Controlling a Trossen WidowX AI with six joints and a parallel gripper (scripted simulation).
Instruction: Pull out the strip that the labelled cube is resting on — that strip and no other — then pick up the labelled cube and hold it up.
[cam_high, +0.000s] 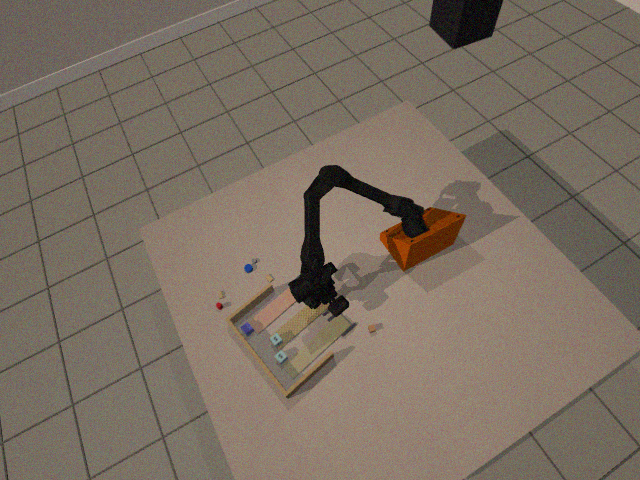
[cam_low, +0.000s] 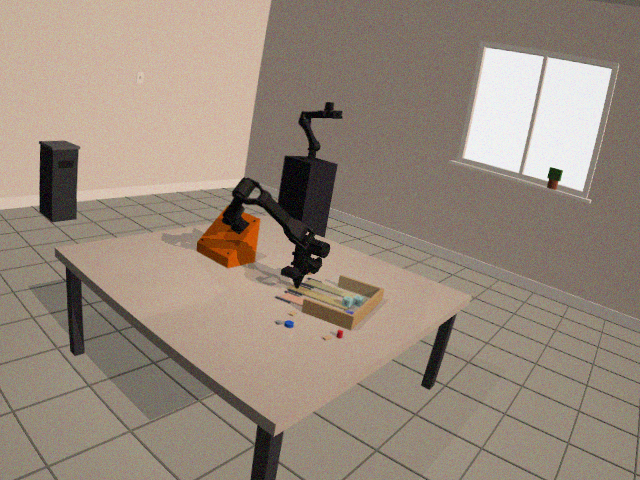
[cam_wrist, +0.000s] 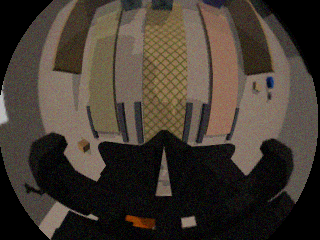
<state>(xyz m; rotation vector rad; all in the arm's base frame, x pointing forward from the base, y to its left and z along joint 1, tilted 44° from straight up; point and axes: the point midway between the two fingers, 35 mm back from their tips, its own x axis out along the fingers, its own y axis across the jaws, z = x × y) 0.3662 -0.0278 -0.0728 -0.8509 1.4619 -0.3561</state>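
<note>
My gripper (cam_low: 298, 285) (cam_wrist: 164, 132) is shut and empty, pointing down at the near end of the patterned strip (cam_high: 302, 321) (cam_wrist: 165, 75). Whether it touches the strip cannot be told. A light-blue cube with a dark mark (cam_high: 276, 339) (cam_wrist: 162, 4) is at that strip's far end. A second marked light-blue cube (cam_high: 280, 356) (cam_wrist: 132, 4) sits beside it, toward the yellow-green strip (cam_high: 320, 343) (cam_wrist: 104, 80). A purple-blue cube (cam_high: 247, 329) is at the far end of the pink strip (cam_high: 273, 312) (cam_wrist: 222, 80). The marks are too small to read.
A low wooden wall (cam_high: 258, 360) (cam_low: 368, 306) surrounds the strips on three sides; the side toward the arm is open. Dark rails flank the near strip ends. A small orange-brown block (cam_high: 372, 328) (cam_wrist: 83, 145), a blue disc (cam_high: 248, 268) (cam_low: 289, 324) and a red piece (cam_high: 219, 305) (cam_low: 339, 334) lie outside.
</note>
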